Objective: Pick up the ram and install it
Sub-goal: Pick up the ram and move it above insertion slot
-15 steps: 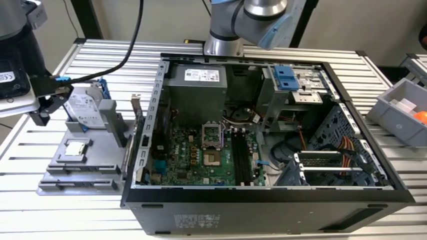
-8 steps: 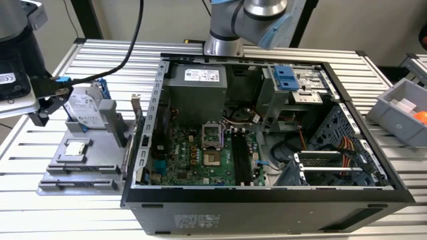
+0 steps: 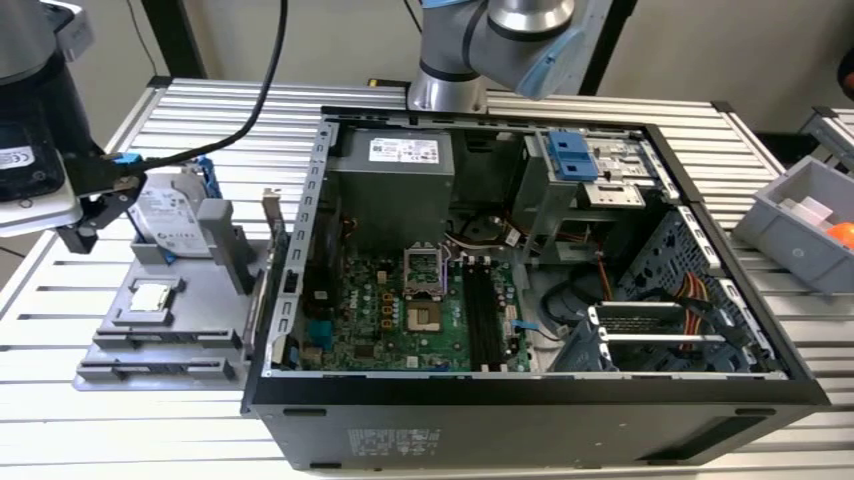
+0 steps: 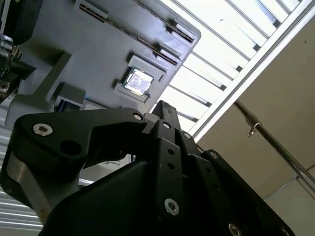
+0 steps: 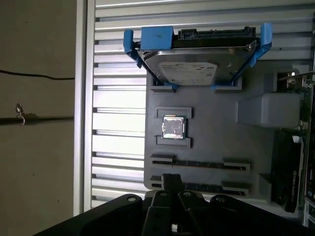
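So the gripper [image 5: 170, 178] hangs right over the near edge of the grey holder [image 5: 216, 142], and honestly we can't make out whether it's spread or pressed together; nothing seems to be in it. Just past its tip in the first wrist view is the ram [image 5: 202, 187], standing on edge in a slot of the holder, so we get it as a thin dark strip between grey end blocks. A second dark strip [image 5: 199, 164] sits in the next slot over. Beyond those are the silver chip [image 5: 173, 128] in its pocket and the hard drive [image 5: 197, 69] in its blue frame. Everything's on a slatted aluminium table [image 3: 80, 440], with the open computer case [image 3: 534, 410] beside the holder, toward the exterior view's right, and a grey bin [image 3: 787, 215] further that way. Off the table edge we see plain tan floor [image 5: 39, 147].
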